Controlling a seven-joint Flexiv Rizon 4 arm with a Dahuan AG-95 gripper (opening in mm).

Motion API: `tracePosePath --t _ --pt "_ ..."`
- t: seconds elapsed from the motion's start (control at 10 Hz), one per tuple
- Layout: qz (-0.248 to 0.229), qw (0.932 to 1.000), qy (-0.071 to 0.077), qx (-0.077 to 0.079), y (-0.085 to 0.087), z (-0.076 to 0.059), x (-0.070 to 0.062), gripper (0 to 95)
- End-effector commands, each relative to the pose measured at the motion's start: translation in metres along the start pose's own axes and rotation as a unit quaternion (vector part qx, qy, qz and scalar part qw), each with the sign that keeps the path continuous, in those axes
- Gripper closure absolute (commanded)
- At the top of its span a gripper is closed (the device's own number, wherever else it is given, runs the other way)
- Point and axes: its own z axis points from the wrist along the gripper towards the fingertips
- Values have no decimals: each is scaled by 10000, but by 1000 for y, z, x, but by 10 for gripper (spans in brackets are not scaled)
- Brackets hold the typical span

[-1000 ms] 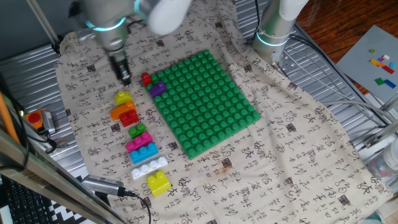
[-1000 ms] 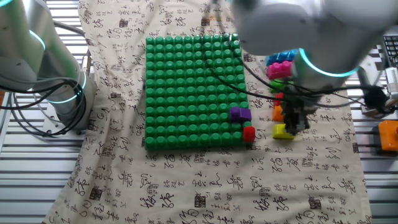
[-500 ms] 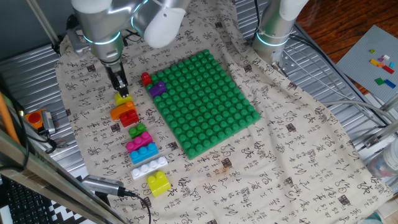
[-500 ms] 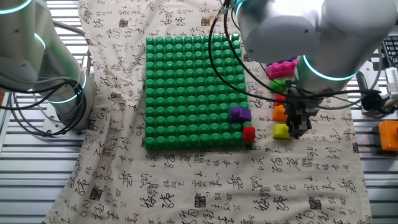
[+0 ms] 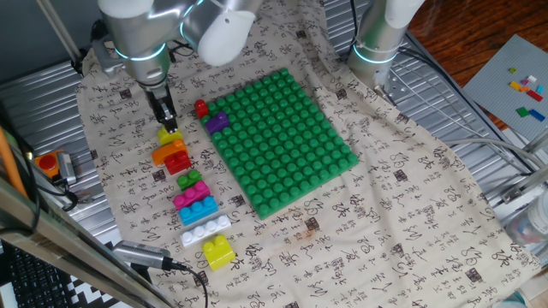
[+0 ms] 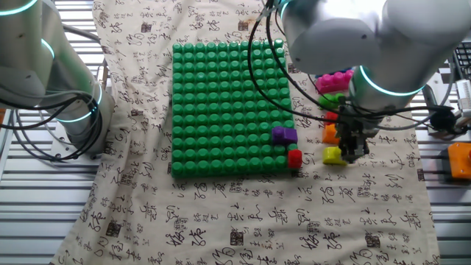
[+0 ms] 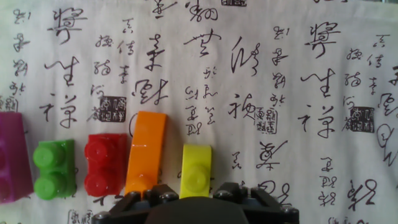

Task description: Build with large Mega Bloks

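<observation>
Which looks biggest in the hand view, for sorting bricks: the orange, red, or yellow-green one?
1. Orange brick, longest.
2. Red brick and yellow-green brick: too alike to rank, and the gripper body hides the yellow-green one's near end.

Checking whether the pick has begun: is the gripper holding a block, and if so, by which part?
No, it is not holding a block. The gripper is above the yellow block at the end of the row, but its fingertips do not grip it.

The silver-grey robot arm (image 5: 141, 34) is bent over with its wrist pointed straight down. The black two-finger gripper (image 5: 166, 125) is held low; finger spacing can't really be made out.
</observation>
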Motion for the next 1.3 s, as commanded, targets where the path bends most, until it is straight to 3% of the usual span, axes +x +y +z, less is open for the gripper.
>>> tracePosePath --t 0.1,0.8,0.9,1.3 --pt "-43 10000 42 4 0 0 -1 380" --pt "174 9998 -35 33 0 0 -1 380" --pt "186 9998 -42 31 0 0 -1 570" --pt "193 9998 -92 6 -4 20 -15 570"
